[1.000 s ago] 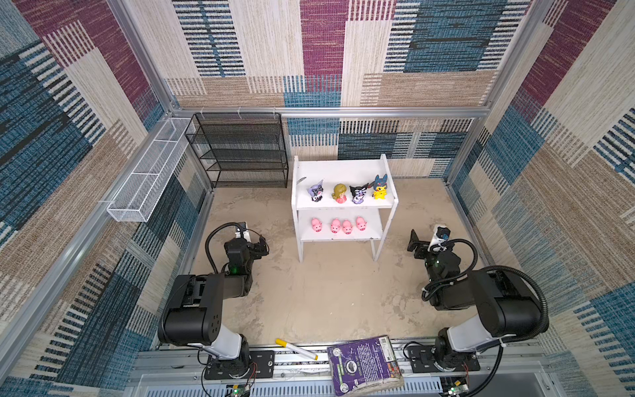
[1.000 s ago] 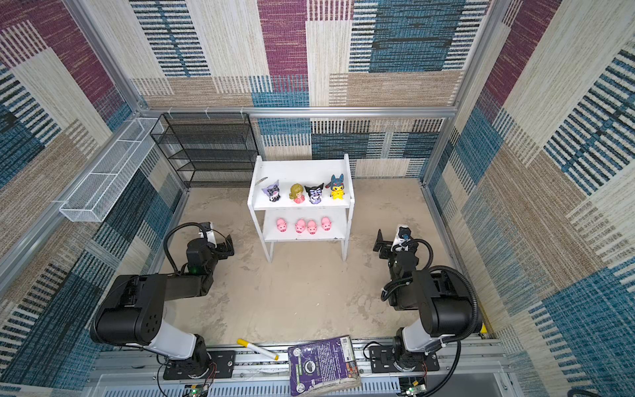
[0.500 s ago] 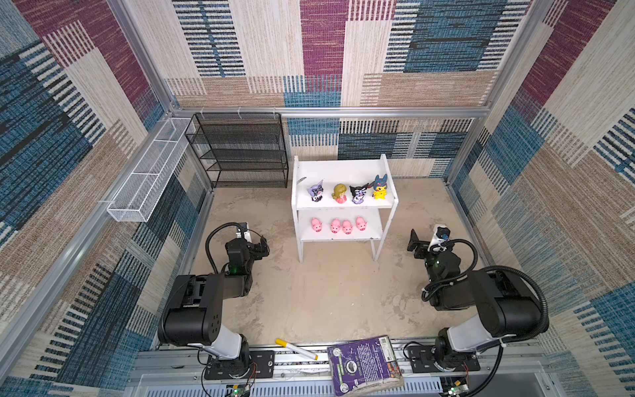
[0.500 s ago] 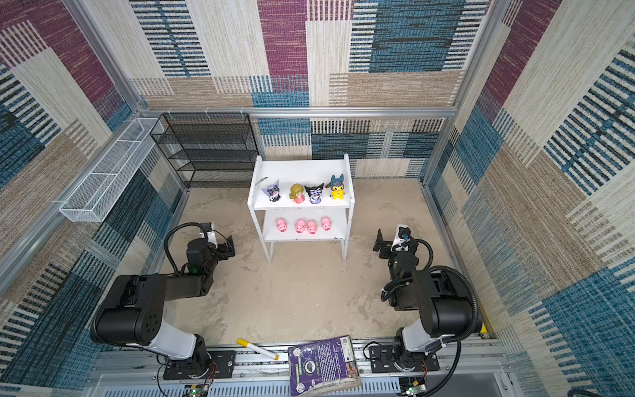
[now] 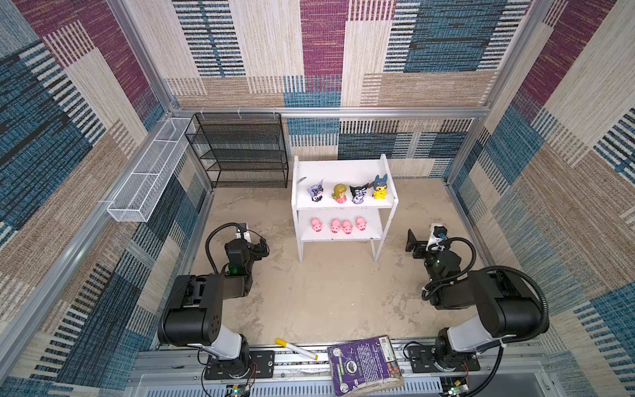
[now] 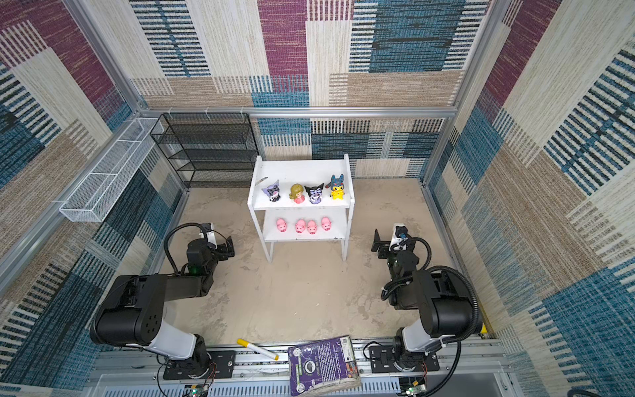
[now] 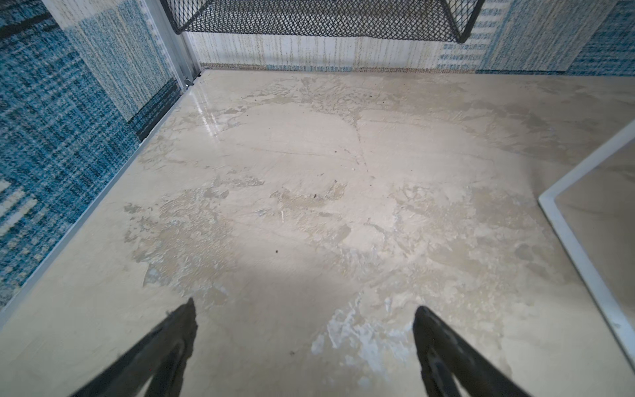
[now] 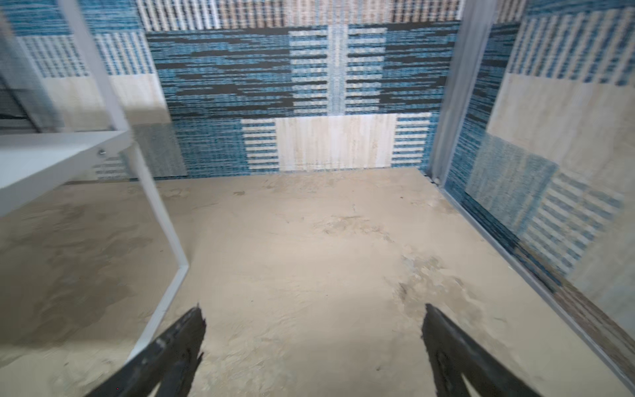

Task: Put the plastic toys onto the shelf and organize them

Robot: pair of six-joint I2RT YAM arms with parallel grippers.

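Between the two grippers, a little beyond their fingertips toward the back wall, the white shelf stands just where it stood a second ago, and none of the toys on it has shifted. Its upper board carries a row of four: a lilac eared toy, a blonde girl, a black and purple eared toy and a yellow toy in a blue hood. Four pink pigs sit in a row on the lower board. Both arms are likewise unchanged, folded low on either side. The left gripper has its fingers spread wide over bare floor, holding nothing, with a shelf leg off to one side. The right gripper is spread just as wide and empty, beside another leg. The floor is beige, scuffed and blotchy. Patchwork fabric in blue, plum and tan covers the walls. A black mesh rack hangs in the far corner beyond the left fingers, and a white wire basket hangs on the side wall. Behind both arms a yellow-capped pen and a purple book lie on the front rail.
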